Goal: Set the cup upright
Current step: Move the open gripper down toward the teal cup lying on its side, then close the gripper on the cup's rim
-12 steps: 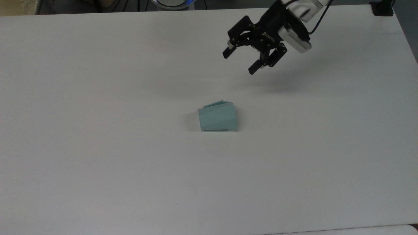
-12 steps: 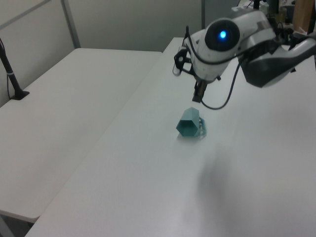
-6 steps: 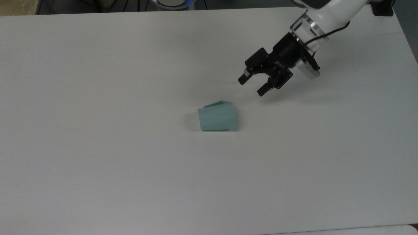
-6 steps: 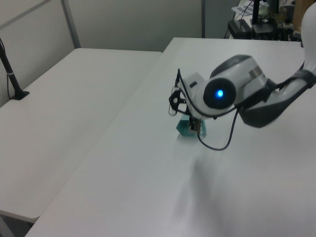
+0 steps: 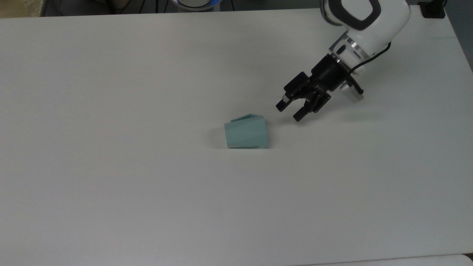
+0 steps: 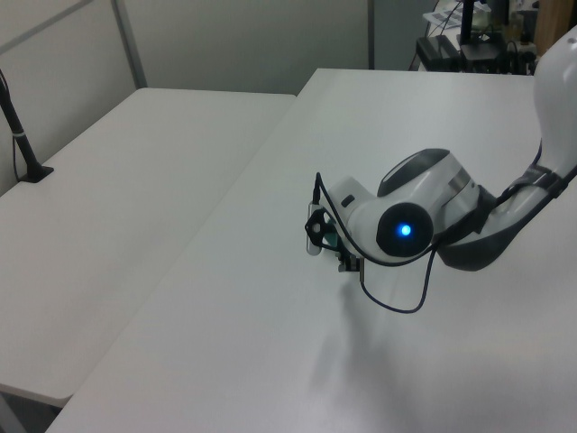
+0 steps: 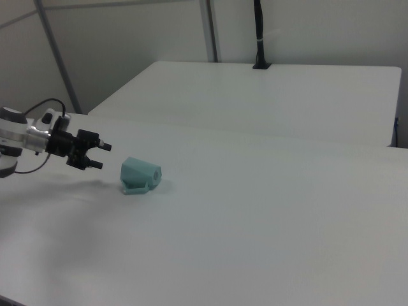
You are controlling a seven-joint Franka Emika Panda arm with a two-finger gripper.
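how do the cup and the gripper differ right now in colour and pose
The cup is pale teal-green; the gripper is black. The cup lies on its side on the white table; the gripper is tilted low, its open fingers aimed toward the cup. Shared: they sit close together, not touching, the gripper on the top view's right.

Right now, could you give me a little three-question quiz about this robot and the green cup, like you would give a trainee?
1. True or false: the cup stands upright on the table.
2. In the top view, the gripper is: A) clamped on the cup, B) apart from the cup, to the top view's right of it, C) under the cup.
3. Fill in: the gripper's fingers are ____, with nothing between them.

Key:
1. False; it lies on its side.
2. B.
3. Open.
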